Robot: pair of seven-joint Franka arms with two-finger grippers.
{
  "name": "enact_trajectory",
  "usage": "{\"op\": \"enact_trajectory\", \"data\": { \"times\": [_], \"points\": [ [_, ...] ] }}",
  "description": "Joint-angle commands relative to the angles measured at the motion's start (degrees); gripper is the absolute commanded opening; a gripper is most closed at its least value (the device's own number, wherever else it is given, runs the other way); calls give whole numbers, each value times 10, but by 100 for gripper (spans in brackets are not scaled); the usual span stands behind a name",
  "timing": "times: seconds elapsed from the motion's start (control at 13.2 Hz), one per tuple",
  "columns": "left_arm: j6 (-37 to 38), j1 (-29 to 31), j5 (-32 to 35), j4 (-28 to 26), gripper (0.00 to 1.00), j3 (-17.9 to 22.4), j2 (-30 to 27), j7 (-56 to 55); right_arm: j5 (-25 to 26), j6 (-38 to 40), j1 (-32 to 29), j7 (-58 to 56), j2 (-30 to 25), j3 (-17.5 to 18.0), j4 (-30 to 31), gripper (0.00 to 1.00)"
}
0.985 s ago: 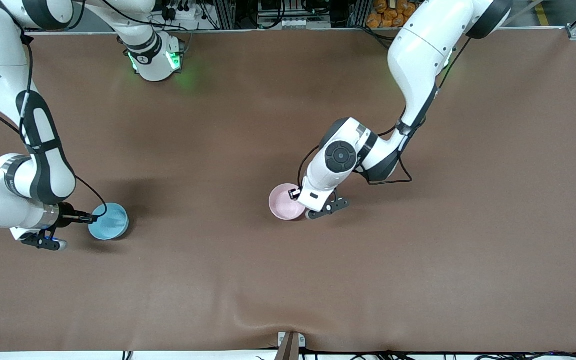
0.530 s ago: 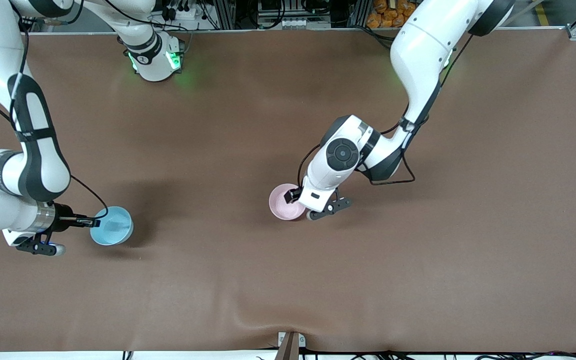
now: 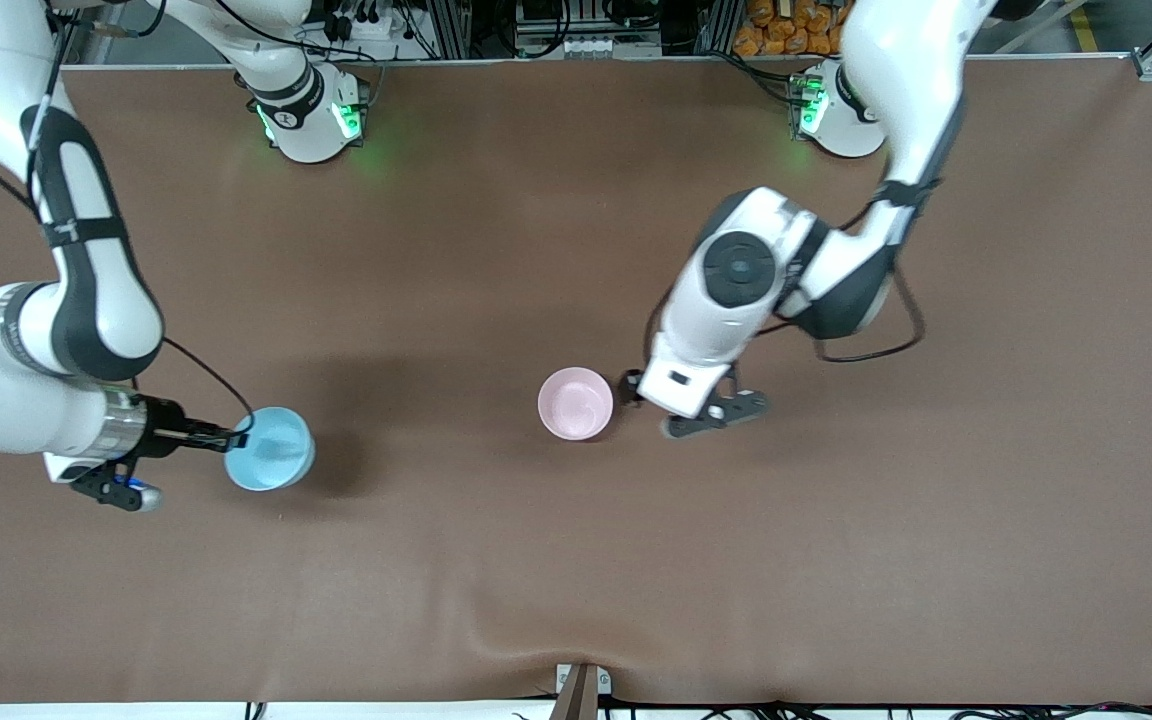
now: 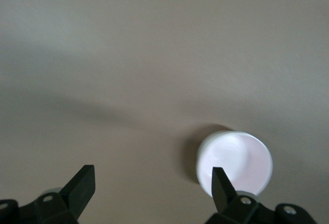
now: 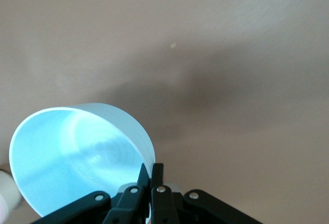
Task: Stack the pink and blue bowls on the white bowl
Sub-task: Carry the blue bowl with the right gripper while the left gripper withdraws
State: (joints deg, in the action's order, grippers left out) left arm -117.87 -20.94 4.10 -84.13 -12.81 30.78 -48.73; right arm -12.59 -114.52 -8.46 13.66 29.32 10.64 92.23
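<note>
The pink bowl (image 3: 576, 403) stands upright near the middle of the table; it also shows in the left wrist view (image 4: 235, 163). No white bowl shows. My left gripper (image 3: 633, 390) is open and empty just beside the pink bowl, toward the left arm's end; in its wrist view (image 4: 151, 180) the jaws stand wide apart. My right gripper (image 3: 236, 438) is shut on the rim of the blue bowl (image 3: 271, 462) and holds it tilted above the table at the right arm's end. The right wrist view shows the blue bowl (image 5: 77, 157) and the gripper (image 5: 152, 170).
The brown table mat (image 3: 576, 560) is bare between the two bowls. A wrinkle in the mat and a small bracket (image 3: 581, 685) lie at the edge nearest the front camera. The arm bases (image 3: 311, 115) stand along the farthest edge.
My left gripper has let go of the pink bowl's rim and drawn back toward the left arm's end. My right gripper has carried the blue bowl a little toward the pink bowl.
</note>
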Motion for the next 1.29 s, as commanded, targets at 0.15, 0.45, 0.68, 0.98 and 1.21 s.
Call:
{"op": "enact_trajectory", "data": {
  "times": [0.15, 0.45, 0.68, 0.98, 1.21],
  "points": [
    [61, 69, 2, -9, 100, -6, -47, 131, -11, 5, 45, 175, -37, 47, 22, 0],
    [101, 121, -1, -9, 100, -8, -66, 238, -9, -47, 135, 376, -43, 76, 22, 0],
    [135, 164, -36, -9, 100, -8, -86, 317, -2, -104, 188, 484, -24, 74, 23, 0],
    [194, 181, -40, -8, 100, -2, -126, 338, -4, -182, 215, 527, 13, 73, 19, 0],
    [260, 207, -40, -9, 100, -6, -179, 362, -2, -220, 252, 560, 44, 72, 18, 0]
  ]
}}
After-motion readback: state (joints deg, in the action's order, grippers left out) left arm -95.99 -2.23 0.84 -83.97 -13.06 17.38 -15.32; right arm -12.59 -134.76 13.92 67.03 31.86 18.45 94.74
